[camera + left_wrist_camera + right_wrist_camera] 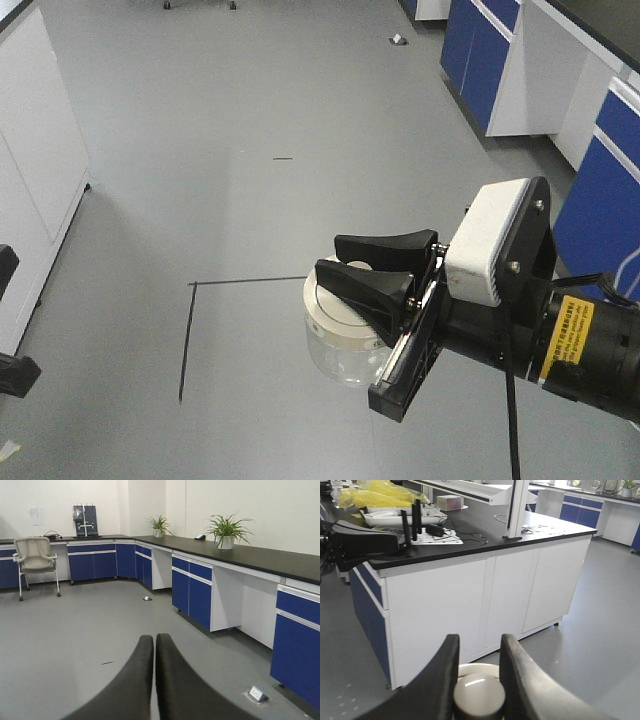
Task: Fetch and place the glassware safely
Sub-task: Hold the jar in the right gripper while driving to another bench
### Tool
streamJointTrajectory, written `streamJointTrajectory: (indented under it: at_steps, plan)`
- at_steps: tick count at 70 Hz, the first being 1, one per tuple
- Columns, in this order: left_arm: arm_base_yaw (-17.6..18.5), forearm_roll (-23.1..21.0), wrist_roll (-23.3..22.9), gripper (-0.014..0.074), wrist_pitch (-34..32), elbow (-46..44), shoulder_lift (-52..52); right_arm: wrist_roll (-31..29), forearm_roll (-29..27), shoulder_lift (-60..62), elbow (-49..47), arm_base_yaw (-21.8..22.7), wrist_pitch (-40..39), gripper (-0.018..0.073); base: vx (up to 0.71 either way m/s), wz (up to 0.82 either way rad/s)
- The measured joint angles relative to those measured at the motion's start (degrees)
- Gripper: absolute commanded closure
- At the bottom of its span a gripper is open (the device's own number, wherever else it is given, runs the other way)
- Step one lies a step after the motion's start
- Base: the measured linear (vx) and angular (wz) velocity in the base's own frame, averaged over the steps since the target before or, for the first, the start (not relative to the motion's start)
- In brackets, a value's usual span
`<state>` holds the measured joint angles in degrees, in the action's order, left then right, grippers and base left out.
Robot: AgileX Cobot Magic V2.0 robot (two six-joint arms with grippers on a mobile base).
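Note:
The glassware (334, 345) is a small clear jar with a cream-white lid (330, 308), hanging in the air over the grey floor. My right gripper (330, 257) is shut on the lid's central knob (479, 696), one black finger on each side. In the right wrist view the right gripper (479, 644) hides most of the lid, leaving only its knob and part of its rim (476, 668) in sight. My left gripper (154, 641) is shut with nothing between its fingers, pointing across the room above the floor.
A white cabinet (40, 150) stands at the left and blue cabinets (600, 190) line the right. Black tape lines (245, 281) mark the floor below the jar. An island bench (470, 595) with a cluttered black top faces the right wrist. A floor socket (256, 693) and a chair (35, 560) stand off to the sides.

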<state>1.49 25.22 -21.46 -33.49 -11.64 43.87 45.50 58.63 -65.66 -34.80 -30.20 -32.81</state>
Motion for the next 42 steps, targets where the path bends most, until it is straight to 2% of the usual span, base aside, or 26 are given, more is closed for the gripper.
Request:
streamJointTrajectory:
  at_steps: [42]
  plan:
    - [0.0,0.0,0.0,0.0595,0.0,0.0,0.0,0.0,0.0,0.0,0.0,0.0,0.0,0.0559,0.56,0.0]
